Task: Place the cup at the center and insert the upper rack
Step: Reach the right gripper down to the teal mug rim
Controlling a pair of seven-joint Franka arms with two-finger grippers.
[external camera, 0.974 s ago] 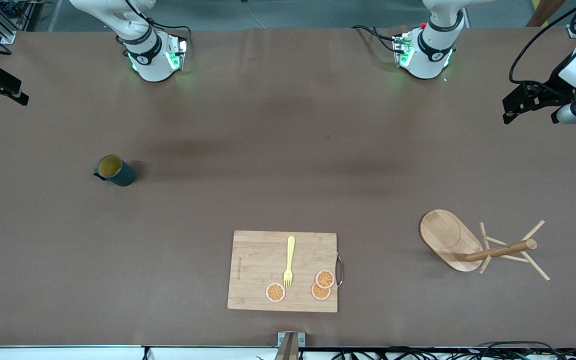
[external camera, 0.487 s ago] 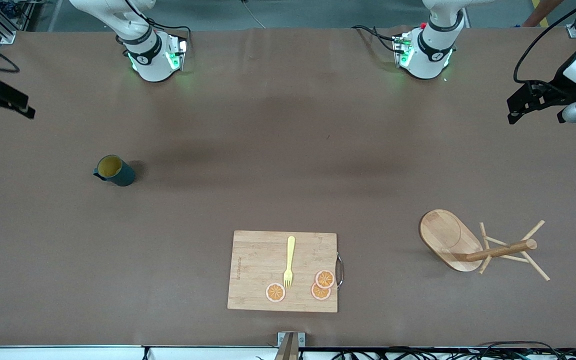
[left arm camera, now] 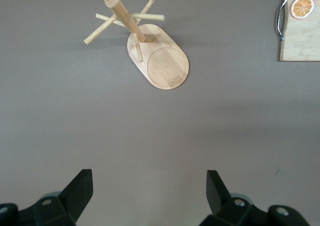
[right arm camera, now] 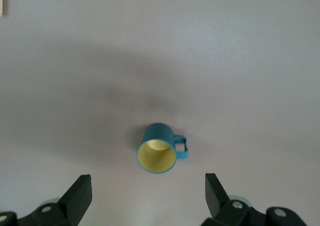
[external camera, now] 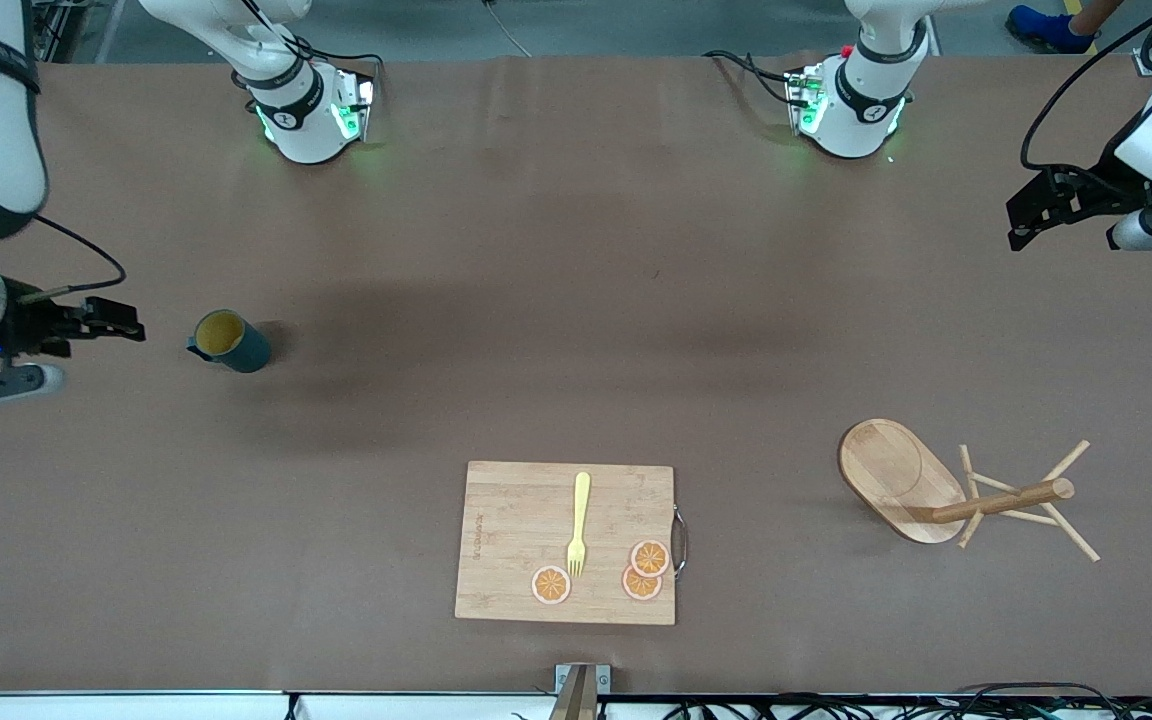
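Both grippers aloft with jaws spread wide, holding nothing.

Small dark teal ribbed cup (external camera: 231, 341) upright toward the right arm's end of the table, close by the right gripper (external camera: 121, 326). Light wooden upper rack (external camera: 946, 493), standing upright, toward the left arm's end; left gripper (external camera: 1031, 215) above bare table there. Bamboo cutting board (external camera: 516, 540) between, nearer the camera.

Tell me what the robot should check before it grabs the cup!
1. Cup standing upright, mouth up: ok.
2. Right gripper open, fingers spread: ok.
3. Right gripper close to the cup, not touching yet: ok.
4. Table middle free for the cup: ok.
5. Upper rack upright: ok.
6. Left gripper open, waiting up at its end of the table: ok.
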